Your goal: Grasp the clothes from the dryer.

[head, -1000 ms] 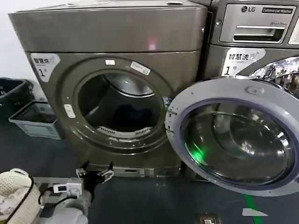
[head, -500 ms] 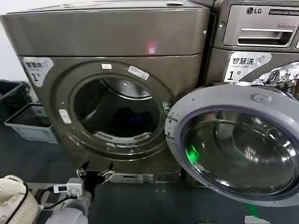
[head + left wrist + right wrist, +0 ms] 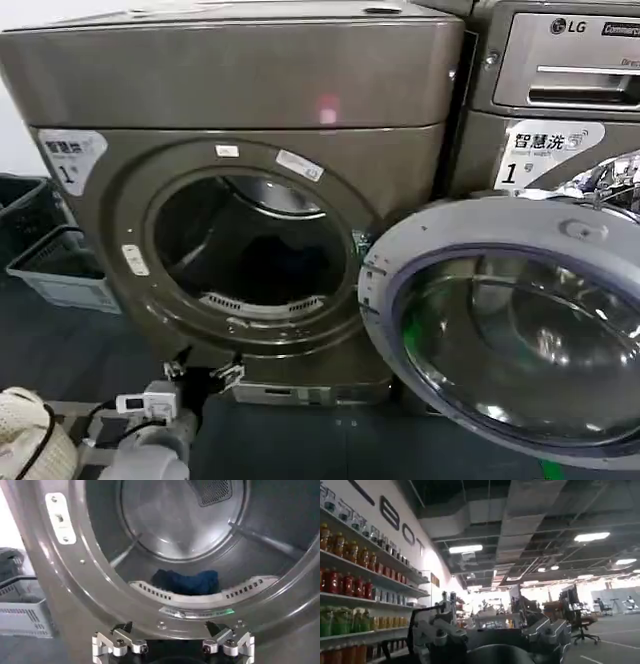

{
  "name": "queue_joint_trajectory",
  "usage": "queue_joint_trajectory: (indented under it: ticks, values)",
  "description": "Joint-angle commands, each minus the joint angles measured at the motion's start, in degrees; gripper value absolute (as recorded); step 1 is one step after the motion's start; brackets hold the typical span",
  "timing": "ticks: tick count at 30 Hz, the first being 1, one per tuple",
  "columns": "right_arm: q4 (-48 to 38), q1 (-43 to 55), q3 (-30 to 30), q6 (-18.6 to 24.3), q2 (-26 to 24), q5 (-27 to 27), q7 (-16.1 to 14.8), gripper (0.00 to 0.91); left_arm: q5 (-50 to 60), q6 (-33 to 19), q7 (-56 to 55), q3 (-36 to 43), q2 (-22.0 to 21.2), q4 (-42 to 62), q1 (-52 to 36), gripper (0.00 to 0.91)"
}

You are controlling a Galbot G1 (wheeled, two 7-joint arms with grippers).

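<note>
The dryer [image 3: 240, 80] is a bronze-grey front-loader with its round porthole [image 3: 250, 250] uncovered and its glass door [image 3: 510, 340] swung out to the right. The clothes [image 3: 187, 581], a small dark blue bundle, lie on the drum floor just behind the porthole's lower lip; in the head view they are a dim dark patch [image 3: 283, 262]. My left gripper [image 3: 205, 372] hangs low in front of the machine, below the porthole's rim. Its jaws stand open with nothing between them [image 3: 169, 630]. My right gripper [image 3: 490, 630] points away into the room, open and holding nothing.
A second machine with an LG logo [image 3: 570, 60] stands to the right, behind the open door. A grey slatted basket [image 3: 60, 270] and a dark bin [image 3: 20, 200] sit on the floor at the left. A white knitted object [image 3: 30, 445] is near the bottom left corner.
The dryer has grown a little larger in the head view and the door has slid down and right. The left gripper stays below the porthole.
</note>
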Motion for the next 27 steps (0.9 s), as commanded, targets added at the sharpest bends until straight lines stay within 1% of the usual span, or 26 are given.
queue_joint_trajectory:
  ticks: [1, 27]
  values:
    - [0.0, 0.0, 0.1, 0.0, 0.1, 0.0, 0.0, 0.907, 0.0, 2.8, 0.1, 0.1, 0.0, 0.1, 0.0, 0.907]
    - [0.2, 0.0, -0.2, 0.2, 0.8, 0.0, 0.0, 0.907, 0.2, 2.8, 0.2, 0.2, -0.1, 0.3, 0.5, 0.907]
